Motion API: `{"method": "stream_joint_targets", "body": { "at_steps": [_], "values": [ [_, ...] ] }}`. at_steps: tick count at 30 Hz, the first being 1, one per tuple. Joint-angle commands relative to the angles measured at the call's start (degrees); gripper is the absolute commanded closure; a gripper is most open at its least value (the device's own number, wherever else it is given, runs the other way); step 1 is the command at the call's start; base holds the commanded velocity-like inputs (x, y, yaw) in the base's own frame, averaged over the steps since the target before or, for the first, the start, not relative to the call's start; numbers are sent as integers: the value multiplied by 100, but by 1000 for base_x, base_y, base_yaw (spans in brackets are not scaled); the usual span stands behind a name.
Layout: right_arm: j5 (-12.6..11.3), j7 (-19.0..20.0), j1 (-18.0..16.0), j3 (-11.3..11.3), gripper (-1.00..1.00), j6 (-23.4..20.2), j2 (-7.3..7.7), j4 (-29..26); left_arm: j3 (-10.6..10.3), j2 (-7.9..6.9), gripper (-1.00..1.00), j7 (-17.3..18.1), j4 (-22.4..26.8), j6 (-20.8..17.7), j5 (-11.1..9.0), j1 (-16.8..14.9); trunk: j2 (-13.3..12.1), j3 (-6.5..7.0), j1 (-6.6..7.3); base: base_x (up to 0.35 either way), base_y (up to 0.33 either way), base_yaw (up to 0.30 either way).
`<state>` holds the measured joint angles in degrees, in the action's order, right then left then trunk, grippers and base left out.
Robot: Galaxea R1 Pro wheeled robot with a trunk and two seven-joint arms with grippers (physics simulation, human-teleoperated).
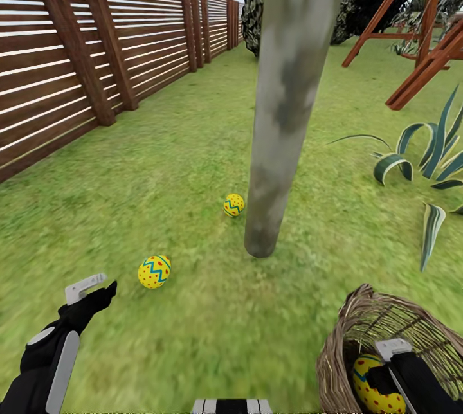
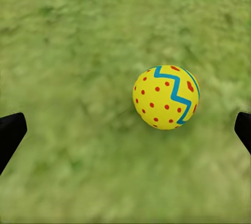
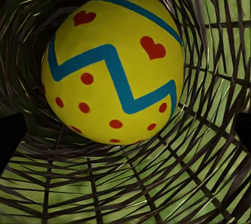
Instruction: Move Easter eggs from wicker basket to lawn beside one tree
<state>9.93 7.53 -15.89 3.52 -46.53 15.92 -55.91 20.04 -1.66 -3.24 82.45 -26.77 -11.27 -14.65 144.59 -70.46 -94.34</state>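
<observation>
two eggs already on the lawn (image 1: 193,144): one egg (image 1: 234,204) just beside the tree trunk (image 1: 283,118) at frame centre, a second egg (image 1: 154,271) lower left, near the trunk but apart from it. third egg (image 1: 372,386) lies inside the wicker basket (image 1: 347,337), lower right corner.

left claw (image 1: 96,290) hangs open over grass, empty. right claw (image 1: 402,369) is down in the basket beside the third egg; cannot tell whether it grips.

risks, as judged: round egg could slip from the fingers; lifting could snag the rim and tip the basket.

right wrist view gives the third egg (image 3: 112,67) close, resting against the weave. left wrist view shows the second egg (image 2: 166,97) between spread fingertips (image 2: 10,132), untouched.
</observation>
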Motion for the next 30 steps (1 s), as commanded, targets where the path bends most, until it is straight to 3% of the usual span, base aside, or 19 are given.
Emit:
{"method": "stream_joint_targets", "body": {
  "at_steps": [1, 6, 30],
  "values": [
    [62, 55, -2, 8, -100, -23, -1, -8, -5, -1, -100, -35, 8, -30, -60, -2, 4, -28, -1, 0, 0, 0],
    [62, 55, -2, 8, -100, -23, -1, -8, -9, 3, -100, -35, 8, -30, -60, -1, 10, -138, -14, 0, 0, 0],
    [62, 55, -2, 0, -100, -23, -1, -16, -44, 16, -100, -28, 52, -4, -60, 6, 10, -138, -14, 79, 0, 0]
  ]
}}
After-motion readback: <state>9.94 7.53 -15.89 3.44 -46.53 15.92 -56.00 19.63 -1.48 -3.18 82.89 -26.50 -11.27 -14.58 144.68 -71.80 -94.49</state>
